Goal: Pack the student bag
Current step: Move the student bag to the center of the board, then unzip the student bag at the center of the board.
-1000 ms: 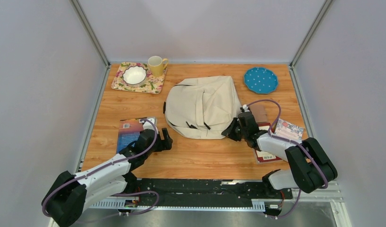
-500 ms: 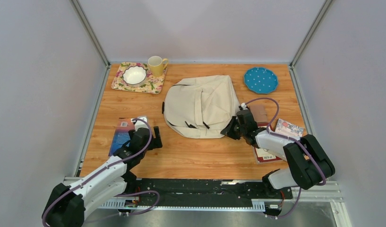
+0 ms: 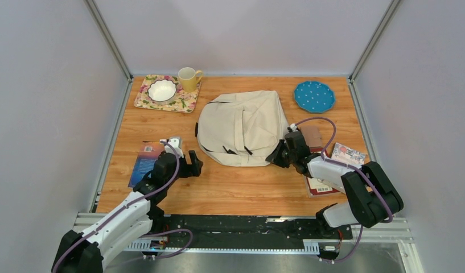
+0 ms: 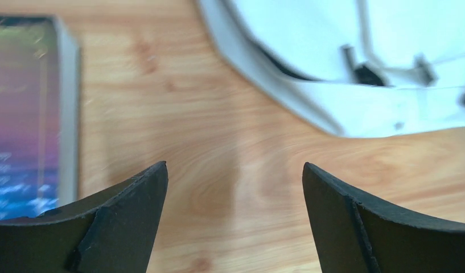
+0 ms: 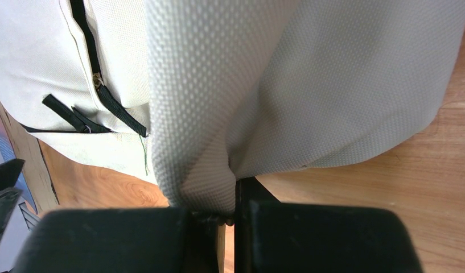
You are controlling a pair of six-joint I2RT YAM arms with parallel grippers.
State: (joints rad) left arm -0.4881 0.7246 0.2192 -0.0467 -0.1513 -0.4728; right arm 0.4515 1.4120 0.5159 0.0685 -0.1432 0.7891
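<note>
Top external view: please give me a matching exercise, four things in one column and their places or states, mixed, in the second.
1 student bag
2 yellow mug
3 blue plate
4 left hand

A open over the bare table
B far right corner of the table
C beside the white bowl
D fabric pinched by the right hand

Pairs: 1-D, 2-C, 3-B, 4-A

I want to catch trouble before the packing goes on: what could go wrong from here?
1. The right gripper is shut on only a thin fold of the bag; a pull may slip it free or drag the whole bag.
2. The left gripper is open over the table, holding nothing, beside the book; no bag opening shows, so packing may stall.
3. The right arm lies over a red book; a swing could shove it.
</note>
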